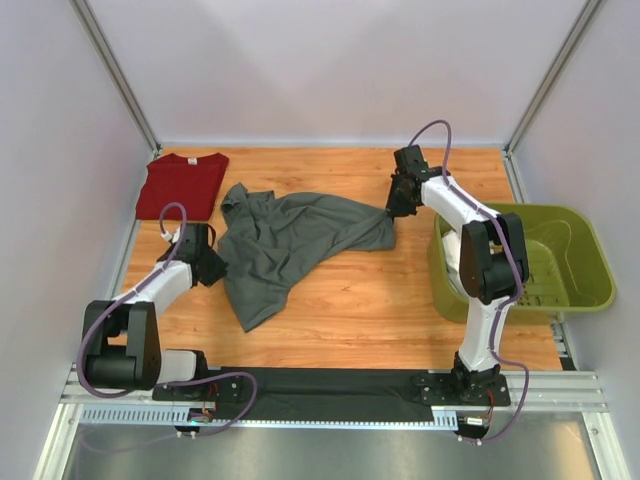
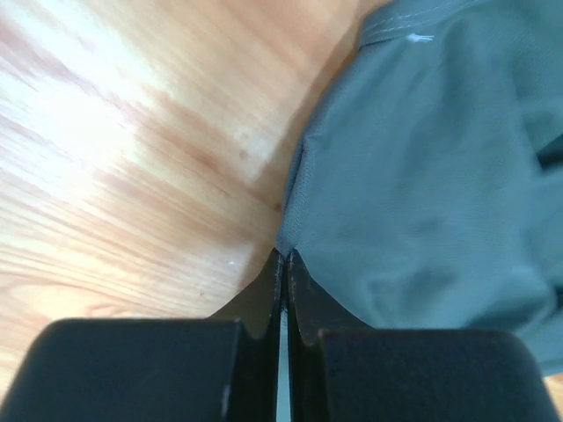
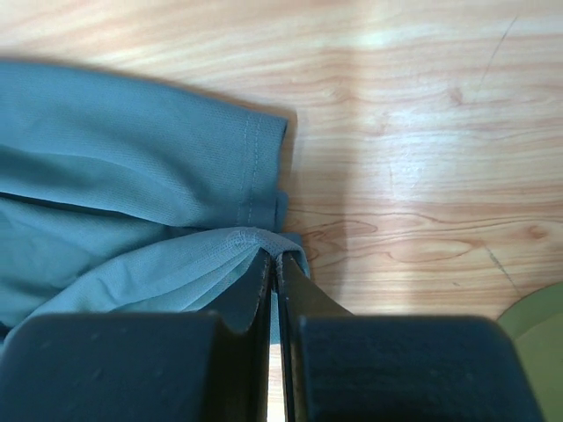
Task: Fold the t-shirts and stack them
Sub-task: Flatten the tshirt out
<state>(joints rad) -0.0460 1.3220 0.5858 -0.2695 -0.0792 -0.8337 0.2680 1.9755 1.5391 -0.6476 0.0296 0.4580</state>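
Note:
The dark grey t-shirt (image 1: 290, 240) lies crumpled and spread across the middle of the wooden table. My left gripper (image 1: 212, 262) is at its left edge, and the left wrist view shows the jaws shut (image 2: 283, 255) on the hem of the grey cloth (image 2: 422, 176). At the shirt's right end my right gripper (image 1: 398, 208) pinches a bunched fold; in the right wrist view the jaws are shut (image 3: 277, 255) with grey fabric (image 3: 132, 176) wrapped over the tips. The dark red t-shirt (image 1: 182, 185) lies folded flat at the back left.
An olive-green plastic basket (image 1: 585, 270) stands at the table's right edge, beside the right arm. Grey walls close in the back and both sides. Bare wood (image 1: 400, 300) shows in front of the grey shirt.

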